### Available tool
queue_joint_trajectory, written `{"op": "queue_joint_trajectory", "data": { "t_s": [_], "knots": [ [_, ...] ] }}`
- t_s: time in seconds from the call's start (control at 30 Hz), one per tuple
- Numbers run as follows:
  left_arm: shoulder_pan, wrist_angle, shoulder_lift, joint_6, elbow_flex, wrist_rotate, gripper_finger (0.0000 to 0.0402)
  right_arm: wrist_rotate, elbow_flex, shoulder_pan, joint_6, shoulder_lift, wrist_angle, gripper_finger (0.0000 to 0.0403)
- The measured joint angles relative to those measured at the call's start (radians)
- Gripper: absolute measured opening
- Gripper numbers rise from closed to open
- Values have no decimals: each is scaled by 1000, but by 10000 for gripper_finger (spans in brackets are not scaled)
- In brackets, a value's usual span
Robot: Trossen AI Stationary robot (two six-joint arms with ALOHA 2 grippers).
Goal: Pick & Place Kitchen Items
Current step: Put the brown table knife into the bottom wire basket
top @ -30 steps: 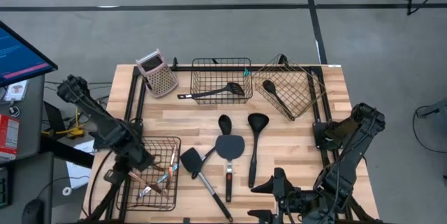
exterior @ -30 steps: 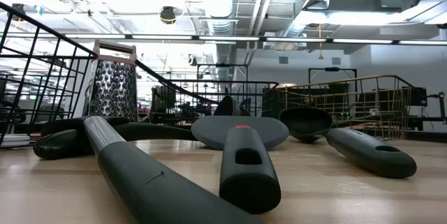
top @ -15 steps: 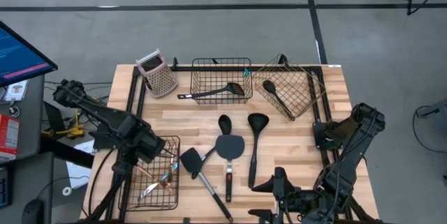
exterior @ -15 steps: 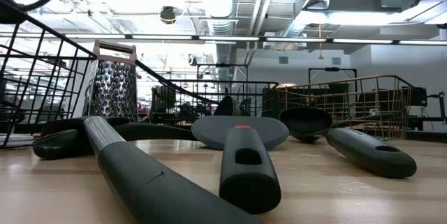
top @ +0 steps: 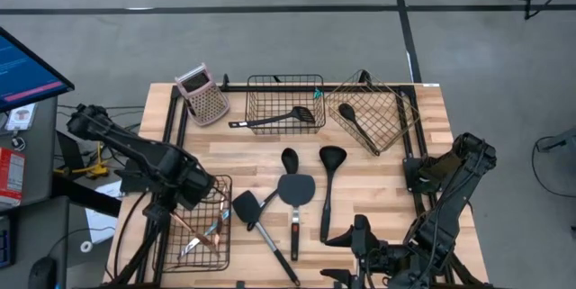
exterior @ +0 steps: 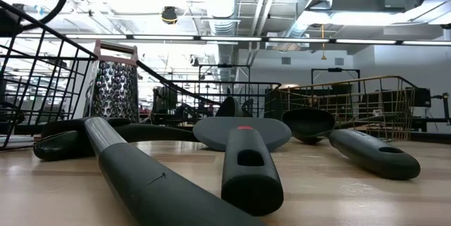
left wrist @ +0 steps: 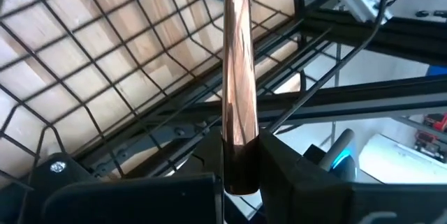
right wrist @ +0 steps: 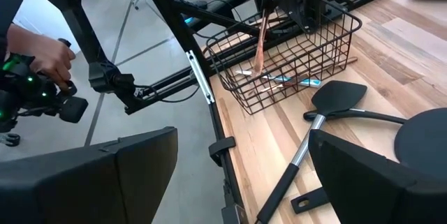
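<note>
We see the left gripper (top: pixel 192 190) at about eight o'clock on the table, over the black wire basket (top: pixel 214 253), its fingers clamped on a copper-coloured handle (left wrist: pixel 236 91) that slants down into the basket among small silver and teal tools (top: pixel 212 231). The right gripper (top: pixel 360 251) waits at six o'clock, fingers wide with nothing between them. We find three black utensils (top: pixel 297 190) and a ladle (top: pixel 328 185) loose at the centre, others in two baskets (top: pixel 285 100) toward twelve

From my feed, 4 black utensils (top: pixel 297 203) lie flat beside the black corner basket (top: pixel 193 226); a copper-handled tool (left wrist: pixel 239 77) stands tilted inside it, with small teal-tipped tools (top: pixel 211 229).
</note>
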Motion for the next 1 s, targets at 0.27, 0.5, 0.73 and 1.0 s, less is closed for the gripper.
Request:
{"op": "queue_joint_trajectory", "data": {
  "t_s": [0.27, 0.5, 0.73, 1.0],
  "knots": [
    [0, 22, 0, 43, -24, -3, 27, 0, 0, 0, 0, 0, 0, 317],
    [0, 39, 0, 75, -24, -18, 31, 0, 0, 0, 0, 0, 0, 317],
    [0, 38, 0, 75, -24, -40, 52, 0, 0, 0, 0, 0, 0, 317],
    [0, 36, 0, 70, -24, -186, 85, -3, 0, 2, 8, 0, 0, 317]
  ]
}}
